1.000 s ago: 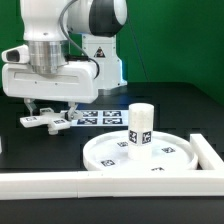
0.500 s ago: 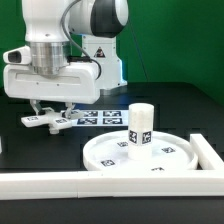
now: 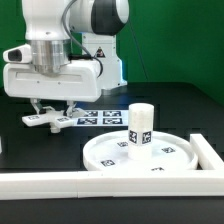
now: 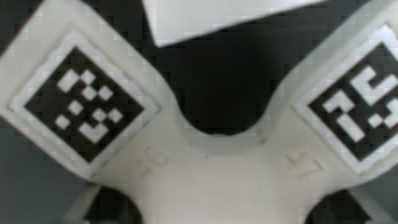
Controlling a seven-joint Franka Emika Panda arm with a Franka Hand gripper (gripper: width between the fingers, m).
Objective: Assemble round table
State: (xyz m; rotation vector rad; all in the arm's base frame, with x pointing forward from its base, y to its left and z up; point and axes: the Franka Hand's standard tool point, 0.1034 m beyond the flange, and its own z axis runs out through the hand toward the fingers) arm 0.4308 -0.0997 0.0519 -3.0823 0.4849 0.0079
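In the exterior view, you are holding the gripper (image 3: pixel 53 111) low over the flat cross-shaped piece (image 3: pixel 40 120). Its tagged arms are showing off the table, level with and to either side of the fingers. The fingers are standing somewhat apart, gripping the piece between them. Well away from the fingers, toward the exterior view's right, the short post (image 3: pixel 139 127) is standing upright on the round disc (image 3: pixel 165 158), probably waiting there for the cross to go on its top end. The marker board (image 3: pixel 100 117) is lying just beyond the fingers. In the wrist view, the cross-shaped piece (image 4: pixel 199 165) is filling the picture, its hub sitting squarely beneath the gripper and two tagged arms spreading outward. That suggests you have grasped it at the hub, though the fingers themselves are not showing clearly there.
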